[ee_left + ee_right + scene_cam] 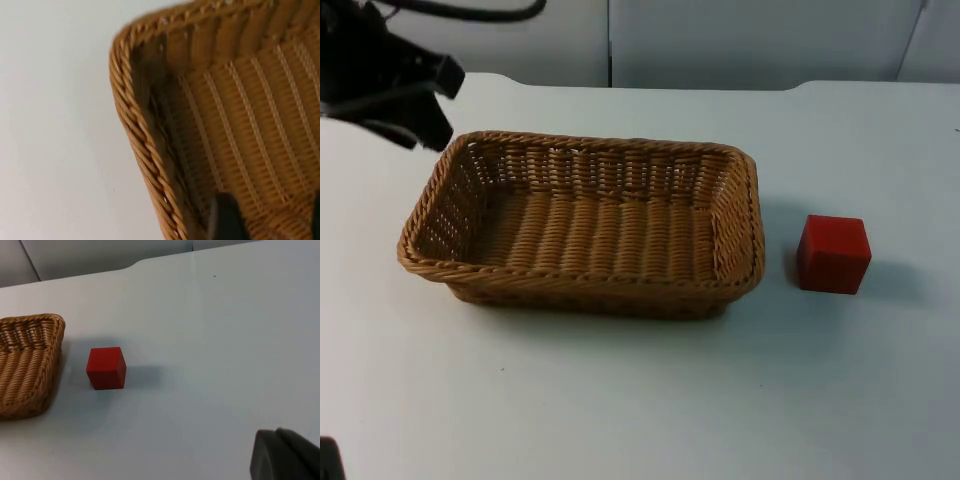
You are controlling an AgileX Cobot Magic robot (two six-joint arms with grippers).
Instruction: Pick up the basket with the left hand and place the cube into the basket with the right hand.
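The big white table [620,400] carries everything here. On it sits the wide brown woven basket [585,228], flat on its bottom, not lifted at all. It has nothing inside it.

The left end effector [425,125] hangs just by the basket's far left corner, right above the rim. From the left wrist view, one black fingertip [226,217] reaches down on the inside of the basket wall, close to the braided rim [135,125]. I cannot tell if this end effector is spread wide or pressed together, and it does not look like it has grabbed the rim yet.

The small red cube [833,253] sits on the table, a little way off from the basket's right end, not touching it. In the right wrist view the red cube [105,368] is well ahead of the right end effector [285,457], with bare table between them. I cannot tell if that end effector is spread or pressed together either. The right arm seems to be waiting.

So almost nothing is done yet, I think. The basket needs to be grabbed and lifted first. Then the cube has to be picked up and dropped into the basket.
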